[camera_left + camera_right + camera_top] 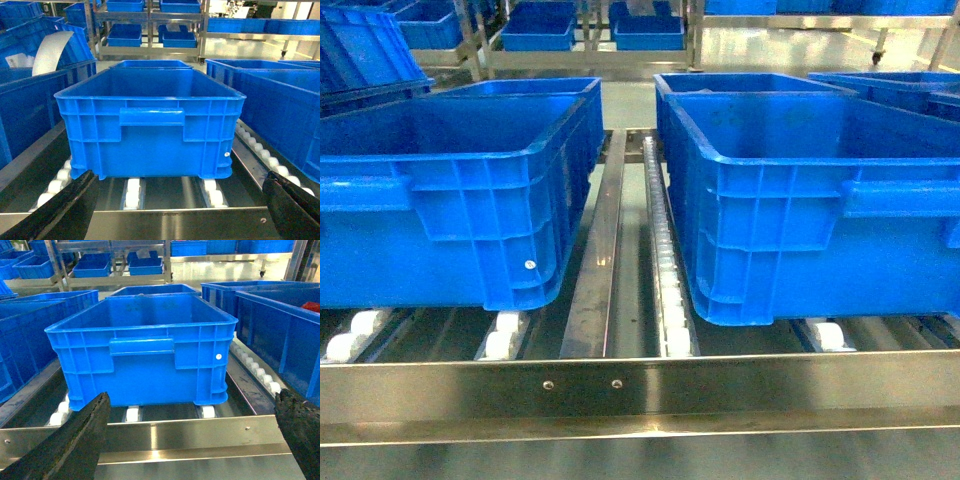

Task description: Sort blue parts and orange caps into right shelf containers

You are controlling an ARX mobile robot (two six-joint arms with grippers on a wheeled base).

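Note:
Two large blue crates stand on the steel shelf [640,390], one on the left [450,200] and one on the right [820,200]. No blue part and no orange cap shows in any view. Neither gripper appears in the head view. In the left wrist view my left gripper [180,175] is open wide with nothing between its black fingers [60,210], facing the end wall of a crate [150,130] from in front of the rail. My right gripper [192,395] is also open and holds nothing, facing another crate [142,350]. Both crates' insides look bare as far as they show.
White rollers [670,290] and a flat steel divider [595,270] run between the two crates. More blue crates stand on either side [280,330] and on racks behind [540,30]. Something red [312,306] pokes up in the far right crate.

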